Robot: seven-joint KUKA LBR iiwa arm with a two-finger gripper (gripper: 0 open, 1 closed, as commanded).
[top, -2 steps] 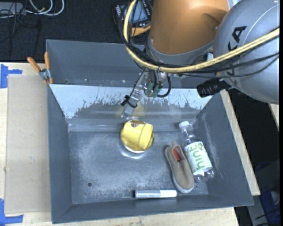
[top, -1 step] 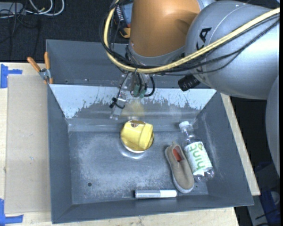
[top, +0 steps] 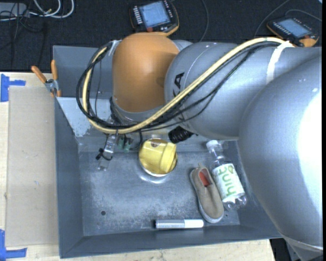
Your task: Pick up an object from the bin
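Since the gripper (top: 113, 147) hung low just left of the yellow cup (top: 157, 156) in the middle of the bin (top: 92, 200), open or closed couldn't be told; closing there might miss, or knock the cup toward the bottle (top: 227, 181) and tan shoe (top: 206, 196).

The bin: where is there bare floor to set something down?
The widest bare patch is the left floor of the bin, between the left wall, the yellow cup and the grey marker, below the pincer. The right is crowded: the tan shoe and the clear bottle lie side by side.
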